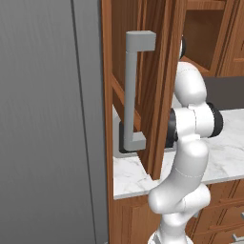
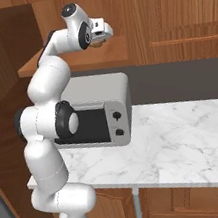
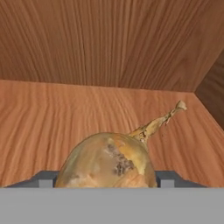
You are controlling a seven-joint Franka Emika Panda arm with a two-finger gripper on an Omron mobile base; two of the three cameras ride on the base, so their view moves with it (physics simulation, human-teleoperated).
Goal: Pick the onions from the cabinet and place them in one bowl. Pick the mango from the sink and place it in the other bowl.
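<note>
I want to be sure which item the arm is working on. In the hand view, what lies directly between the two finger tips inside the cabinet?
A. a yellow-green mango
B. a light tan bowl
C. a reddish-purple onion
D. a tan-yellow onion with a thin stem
D: the hand view shows a tan-yellow onion with a thin dry stem, resting on the wooden shelf of the cabinet, with the gripper tips on either side of it.

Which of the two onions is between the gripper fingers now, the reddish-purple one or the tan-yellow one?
The tan-yellow onion with the thin dry stem. It lies on the cabinet shelf between the gripper's fingers. Its skin is golden-brown, not purple.
</note>
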